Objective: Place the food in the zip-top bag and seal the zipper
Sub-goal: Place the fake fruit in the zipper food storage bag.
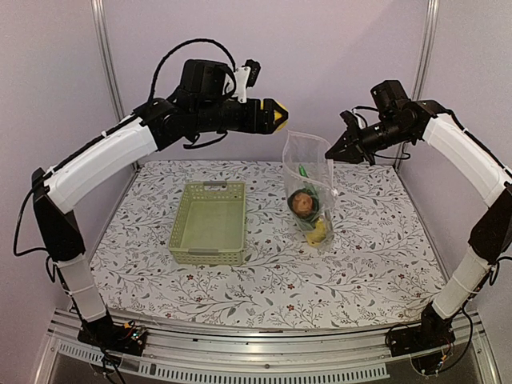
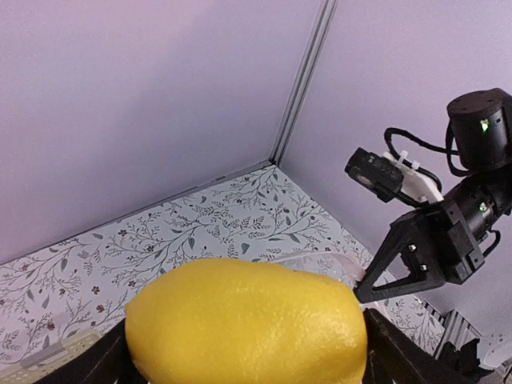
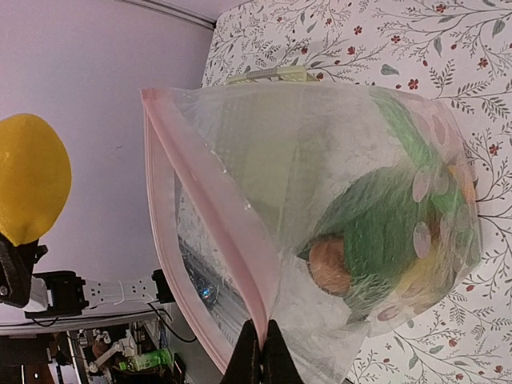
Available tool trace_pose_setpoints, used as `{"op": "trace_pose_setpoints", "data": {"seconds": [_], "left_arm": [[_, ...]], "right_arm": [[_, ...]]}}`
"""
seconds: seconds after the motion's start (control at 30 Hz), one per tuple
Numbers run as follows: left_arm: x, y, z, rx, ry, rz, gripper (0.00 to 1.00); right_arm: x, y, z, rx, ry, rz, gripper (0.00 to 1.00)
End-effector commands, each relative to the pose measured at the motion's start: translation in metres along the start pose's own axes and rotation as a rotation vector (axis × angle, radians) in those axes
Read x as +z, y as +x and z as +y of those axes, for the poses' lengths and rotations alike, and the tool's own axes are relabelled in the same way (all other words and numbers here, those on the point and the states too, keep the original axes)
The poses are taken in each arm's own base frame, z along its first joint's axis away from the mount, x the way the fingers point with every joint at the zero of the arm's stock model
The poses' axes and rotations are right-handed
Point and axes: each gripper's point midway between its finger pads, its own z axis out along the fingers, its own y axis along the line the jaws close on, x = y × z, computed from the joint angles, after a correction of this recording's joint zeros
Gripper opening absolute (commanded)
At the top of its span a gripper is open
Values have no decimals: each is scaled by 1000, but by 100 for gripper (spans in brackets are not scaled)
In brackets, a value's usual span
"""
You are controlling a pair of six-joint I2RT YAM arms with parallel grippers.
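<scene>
My right gripper (image 1: 333, 155) is shut on the top corner of the zip-top bag (image 1: 308, 188), holding it hanging upright with its bottom on the table. The pinkish zipper (image 3: 180, 240) gapes open at the mouth. Inside lie a leafy green (image 3: 384, 232), a reddish-brown round piece (image 3: 328, 264) and yellow food (image 1: 318, 234). My left gripper (image 1: 280, 116) is shut on a yellow lemon (image 2: 248, 324) and holds it high, just left of and above the bag's mouth. The lemon also shows in the right wrist view (image 3: 32, 180).
A pale green lattice basket (image 1: 210, 222) stands on the flowered table (image 1: 264, 288) left of the bag, with nothing visible inside. Purple walls with metal corner posts (image 1: 108, 64) close the back and sides.
</scene>
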Motion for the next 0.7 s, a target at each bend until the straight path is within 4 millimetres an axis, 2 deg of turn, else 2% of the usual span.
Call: {"op": "trace_pose_setpoints", "data": {"seconds": [0.0,0.13,0.3,0.4,0.5,0.67], "left_arm": [[-9,-23,-47,121,100,-114,70],[-3,-4,-78,227,181,-85,70],[11,29,-93,321,199,0,70],[18,49,-95,361,198,41,70],[28,62,-87,378,143,66,70],[50,69,-70,429,36,72,70]], "right_arm": [[-1,-6,12,-29,-32,-15,0],[-1,-5,12,-30,-31,-12,0],[-3,-5,14,-31,-33,-17,0],[-4,-4,15,-32,-35,-19,0],[-4,-4,16,-32,-37,-18,0],[-5,-1,17,-27,-40,-9,0]]}}
